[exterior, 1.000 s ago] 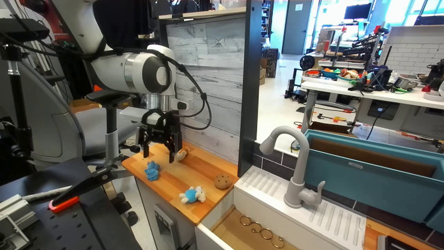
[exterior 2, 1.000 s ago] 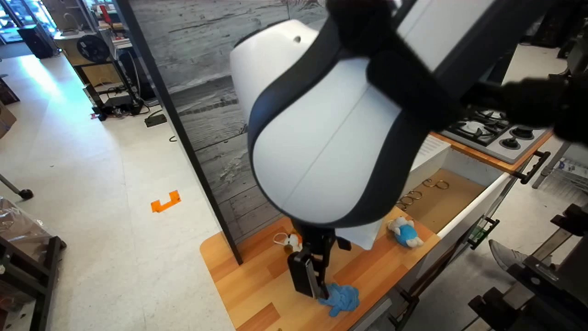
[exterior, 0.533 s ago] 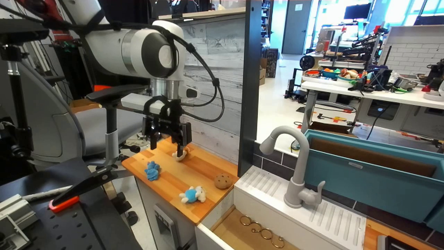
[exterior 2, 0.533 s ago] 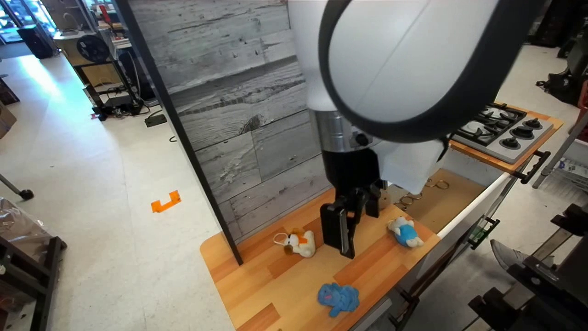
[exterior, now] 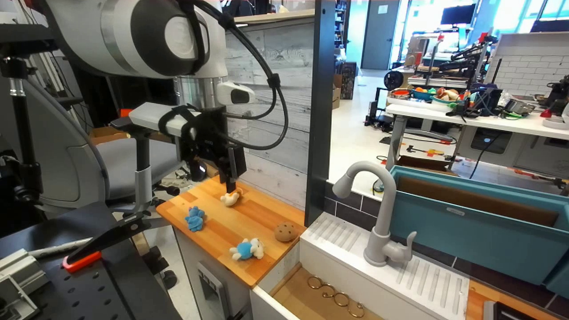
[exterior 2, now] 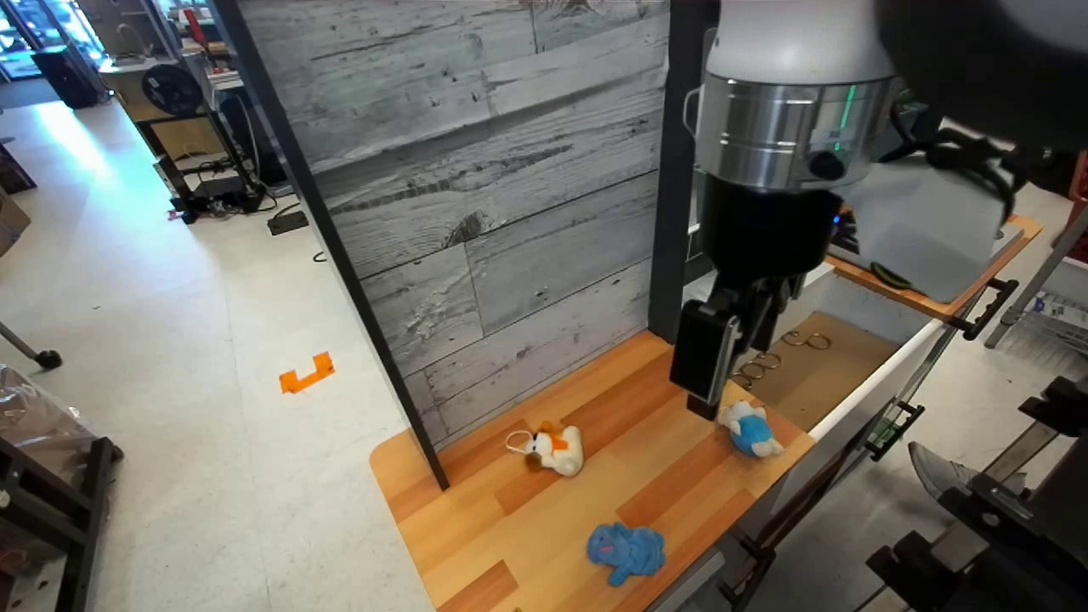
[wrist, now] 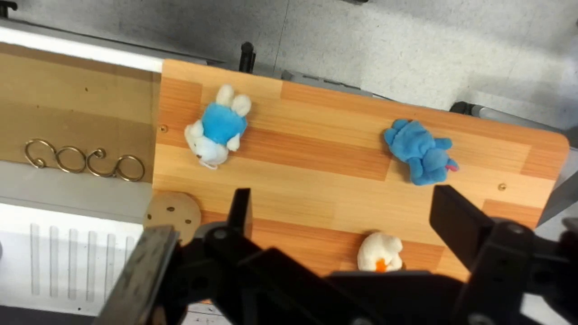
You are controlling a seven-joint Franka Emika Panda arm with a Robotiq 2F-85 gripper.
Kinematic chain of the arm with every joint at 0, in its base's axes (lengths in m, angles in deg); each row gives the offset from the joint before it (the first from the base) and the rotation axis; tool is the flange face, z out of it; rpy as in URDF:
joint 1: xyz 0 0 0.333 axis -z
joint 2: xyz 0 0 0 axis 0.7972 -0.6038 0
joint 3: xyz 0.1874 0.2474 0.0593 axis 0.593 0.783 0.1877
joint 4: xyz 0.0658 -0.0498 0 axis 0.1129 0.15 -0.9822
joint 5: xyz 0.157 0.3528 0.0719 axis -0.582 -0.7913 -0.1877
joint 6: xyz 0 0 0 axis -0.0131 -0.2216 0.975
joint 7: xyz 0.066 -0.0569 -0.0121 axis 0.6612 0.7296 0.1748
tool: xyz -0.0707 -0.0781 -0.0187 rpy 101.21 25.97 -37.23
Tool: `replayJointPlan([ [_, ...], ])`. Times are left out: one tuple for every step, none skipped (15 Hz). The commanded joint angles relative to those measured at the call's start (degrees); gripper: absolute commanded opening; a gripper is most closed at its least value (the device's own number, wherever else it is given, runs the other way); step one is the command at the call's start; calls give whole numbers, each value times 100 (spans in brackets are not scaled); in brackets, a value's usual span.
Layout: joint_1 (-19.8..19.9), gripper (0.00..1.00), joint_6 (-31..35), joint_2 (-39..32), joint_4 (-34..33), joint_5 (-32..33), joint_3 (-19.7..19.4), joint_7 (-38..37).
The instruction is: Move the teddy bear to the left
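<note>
The teddy bear, taken as the cream-tan plush toy with an orange patch, lies on the wooden counter near the grey panel in both exterior views (exterior: 230,198) (exterior 2: 568,450). In the wrist view its rounded body (wrist: 378,253) shows low between the fingers, with its lower part hidden by the gripper. My gripper (wrist: 342,198) is open, its fingers wide apart with nothing between them. It hangs well above the counter in both exterior views (exterior: 215,178) (exterior 2: 733,374), not touching any toy.
A blue plush (wrist: 420,151) and a white toy in a blue shirt (wrist: 221,124) lie on the counter (wrist: 316,189). A spotted brown cookie-like object (exterior: 285,232) sits by the sink edge. The grey wood panel (exterior 2: 476,212) borders the counter. An open drawer (exterior 2: 837,365) adjoins.
My gripper has risen and moved across the counter, away from above the blue plush toward the drawer end. The toys have stayed in place, and the fingers are still open.
</note>
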Motion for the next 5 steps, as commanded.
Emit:
replayJointPlan([
  [345,100,-772,323,406,-713,324,194],
  [381,100,-1049,274,404,-837,324,231],
  [123,100,-654,187,300,-564,129,85],
  [173,100,-838,183,332,-662,156,111],
  [207,100,-905,182,348,-702,165,120],
])
